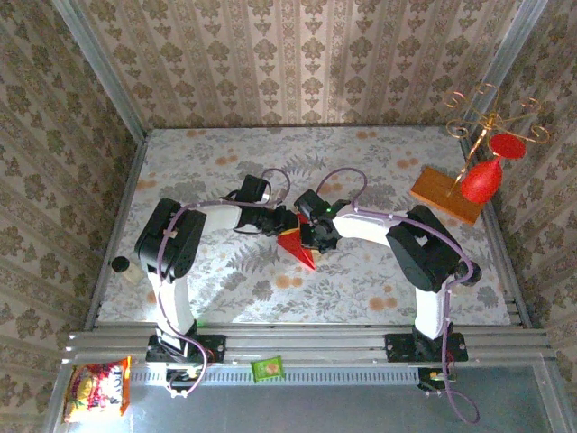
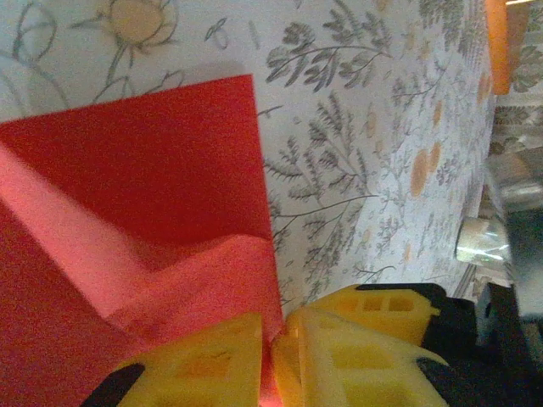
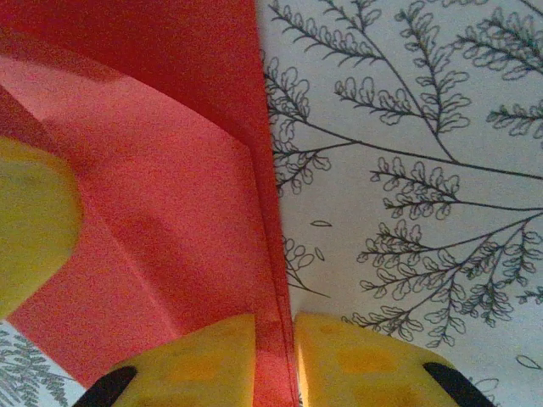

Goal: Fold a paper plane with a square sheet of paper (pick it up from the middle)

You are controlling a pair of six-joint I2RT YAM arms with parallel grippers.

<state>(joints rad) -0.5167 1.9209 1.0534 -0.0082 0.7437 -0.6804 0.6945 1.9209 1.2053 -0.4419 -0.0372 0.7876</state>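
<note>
Left hand (image 2: pixel 273 339) pinches folded square sheet of paper (image 2: pixel 153 195) at its edge, jaws narrow; right hand (image 3: pixel 276 339) likewise clamps it, just beside, mid-worktop (image 1: pixel 361 153).

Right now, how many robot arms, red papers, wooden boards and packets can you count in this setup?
robot arms: 2 (left arm, right arm)
red paper: 1
wooden board: 1
packets: 2 (yellow-red bag, green packet)
total: 6
</note>
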